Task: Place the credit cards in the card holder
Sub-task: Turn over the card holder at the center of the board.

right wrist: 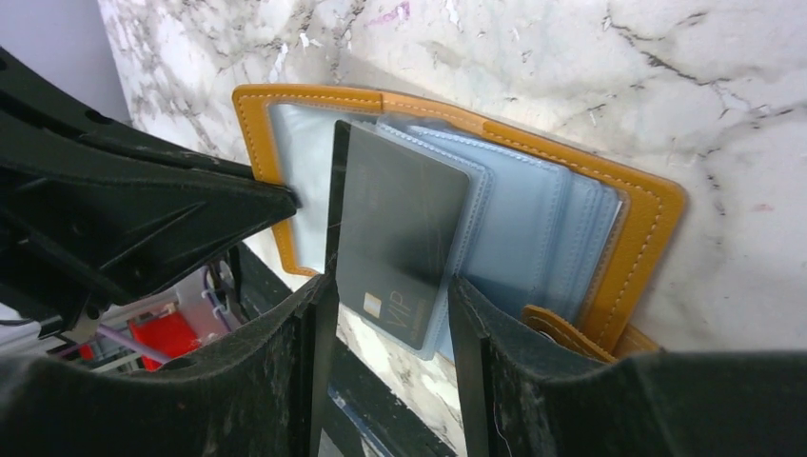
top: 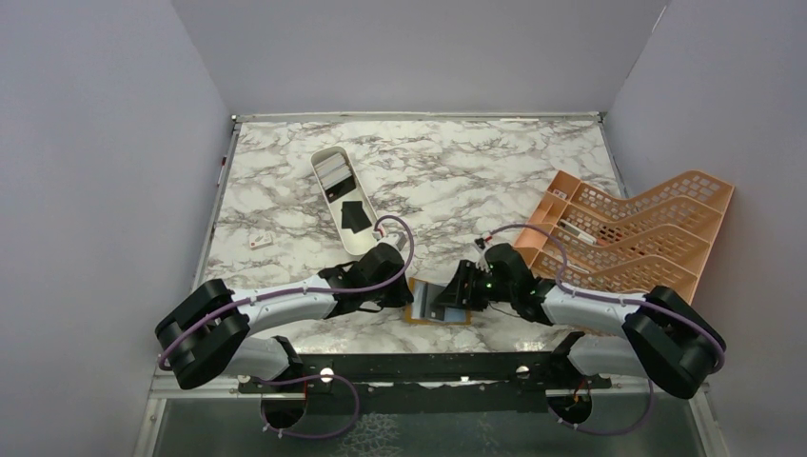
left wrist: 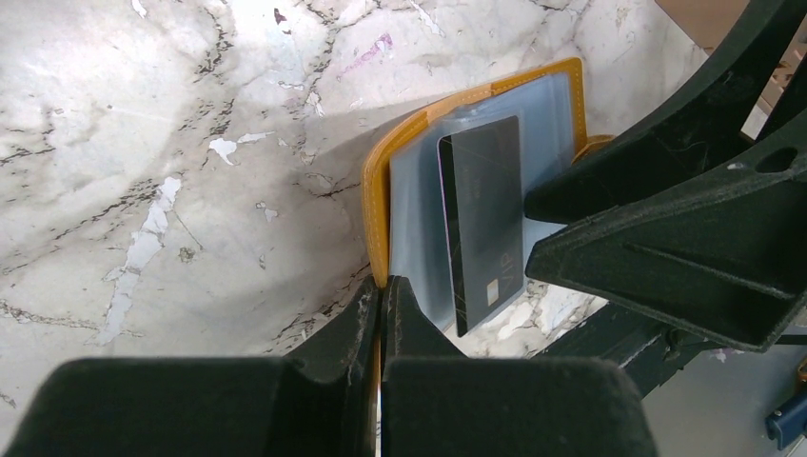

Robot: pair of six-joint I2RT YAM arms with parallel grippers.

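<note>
Your left gripper [left wrist: 383, 295] clamps the card holder's [left wrist: 376, 205] edge. Your right gripper [right wrist: 392, 286], jaws apart, straddles the black card [right wrist: 400, 214], which lies near-far, chip end nearward.

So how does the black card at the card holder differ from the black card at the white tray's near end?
The holder's black card lies on the card holder's clear sleeves, between the right tool's fingers; the tray's black card lies loose in the white tray, farther back, untouched. Both are black rectangles.
</note>
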